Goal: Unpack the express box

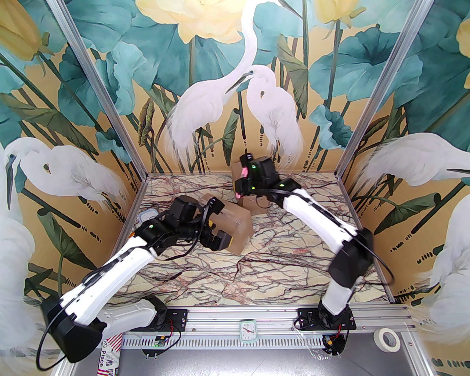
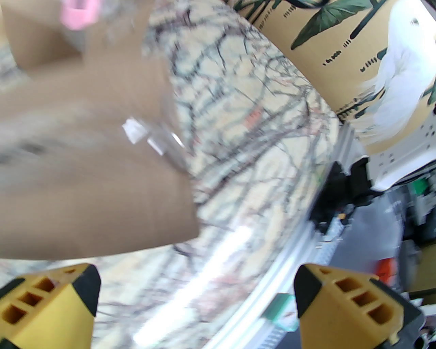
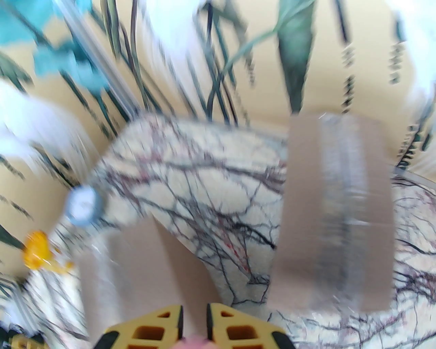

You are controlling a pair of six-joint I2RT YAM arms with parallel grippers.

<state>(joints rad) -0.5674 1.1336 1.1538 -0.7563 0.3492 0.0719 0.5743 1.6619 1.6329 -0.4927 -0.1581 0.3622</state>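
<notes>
**Top external view**
- Cartons: 2.
  - Express box [image 1: 257, 205] sits directly beneath the right pincer [image 1: 240, 182]. One flap [image 1: 237, 169] is raised behind that pincer, toward the back wall. Its inside is hidden by the arm.
  - Second carton [image 1: 237, 226] lies just ahead of the left pincer [image 1: 219, 222], closed. Its long axis runs askew to the table [image 1: 286, 264] edges.
- Pink item [image 1: 242, 172]: 1, clamped in the right pincer, above the express box.
- Left pincer: jaws spread wide, holding nothing.
- Small blue-rimmed dial [image 1: 147, 216]: 1, to the left of the left pincer.
- Clock [image 1: 249, 330]: 1, and tape roll [image 1: 386, 339]: 1, both by the arm bases.

**Left wrist view**
- Left pincer [image 2: 197, 300]: fingers far apart, gap empty.
- Second carton [image 2: 85, 177]: ahead of and left of the fingers, apart from them. A strip of clear tape [image 2: 163, 143] runs along its edge.
- Pink item [image 2: 80, 13]: far ahead, beyond that carton, blurred.

**Right wrist view** (blurred)
- Right pincer [image 3: 194, 323]: fingers nearly together, with a pink sliver between them.
- Flap [image 3: 333, 221]: upright, ahead and to the right, taped down its length.
- Cardboard face [image 3: 136, 266]: 1, ahead and to the left. I cannot tell which carton it belongs to.
- Dial [image 3: 83, 204]: 1, far left.
</notes>
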